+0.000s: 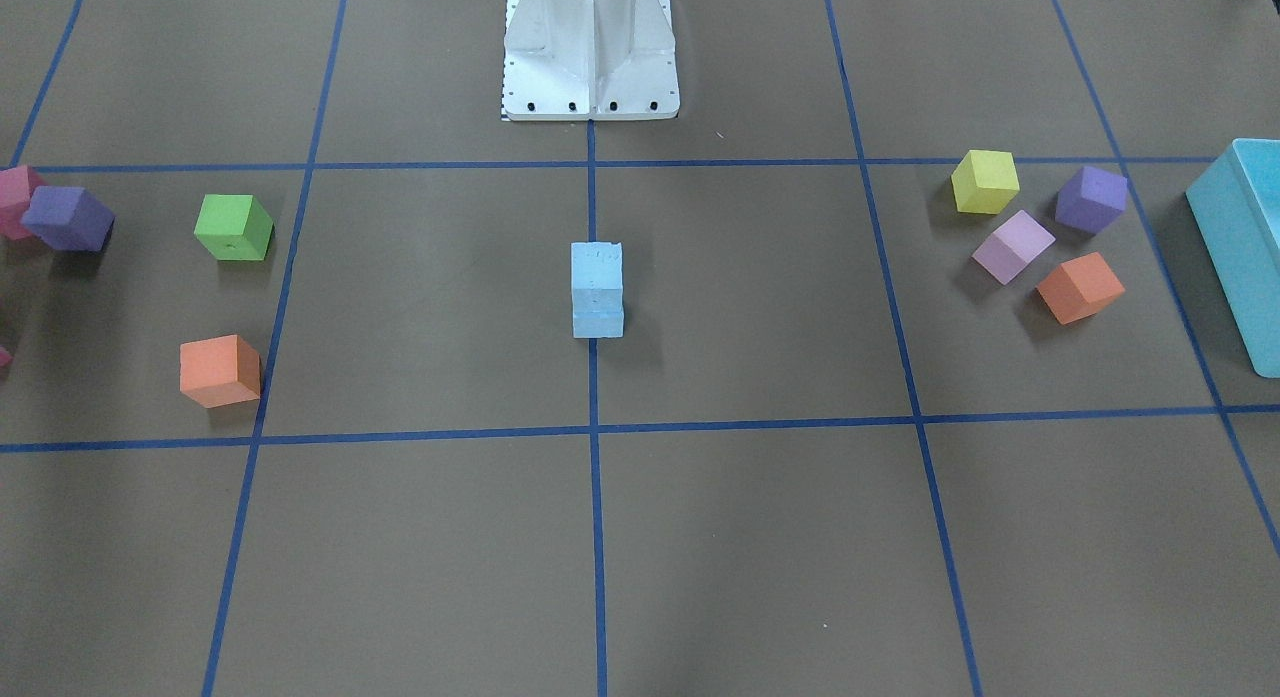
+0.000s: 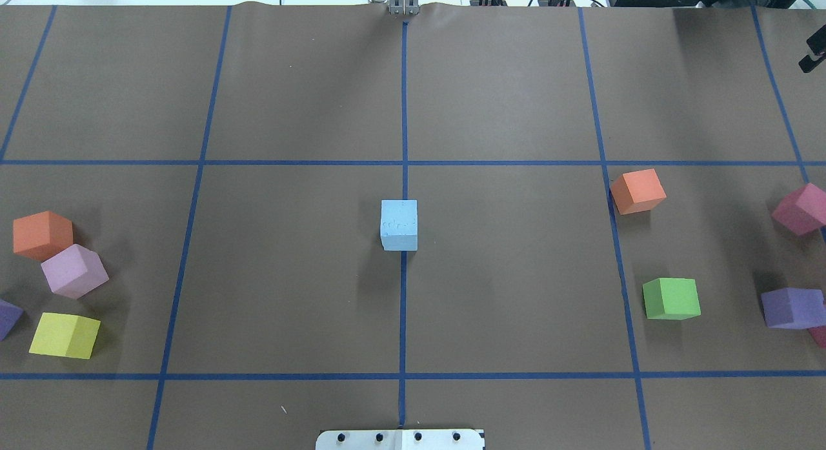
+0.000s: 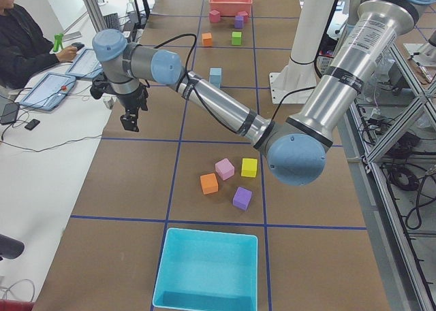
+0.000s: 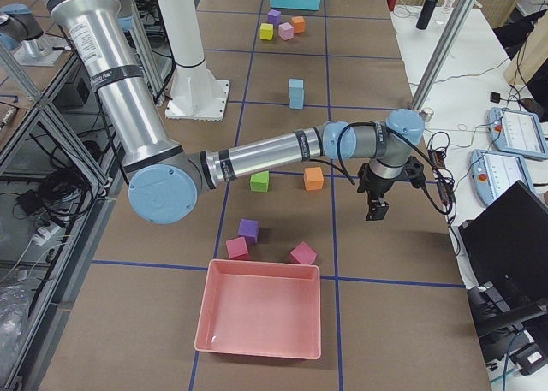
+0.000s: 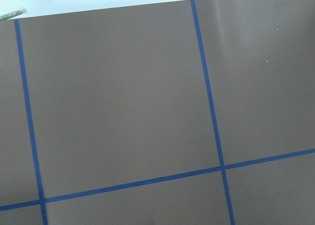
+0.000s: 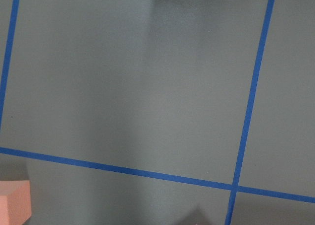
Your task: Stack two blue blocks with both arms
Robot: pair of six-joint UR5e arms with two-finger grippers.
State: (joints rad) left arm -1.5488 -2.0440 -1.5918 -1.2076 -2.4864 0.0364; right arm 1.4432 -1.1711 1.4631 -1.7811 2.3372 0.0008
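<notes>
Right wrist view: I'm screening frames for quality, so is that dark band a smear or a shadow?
Right wrist view: probably a soft shadow on the paper, since the tape lines are sharp through it; the orange block is cropped. Left wrist view: evenly lit, no band.

2 pale sky-blue foam cubes stacked upright at centre of counter point(image 1: 760, 537), on blue tape line point(image 1: 597, 477). Top block point(image 1: 597, 265) sits square on bottom block point(image 1: 598, 317), edges abt flush. Left arm point(image 3: 218, 105) & right arm point(image 4: 257, 156), grey w/ lt-blue caps, stretch out high. Left claw point(image 3: 131, 120) & right claw point(image 4: 377, 207) point down, well apart from stack; jaw state can't tell.
</notes>
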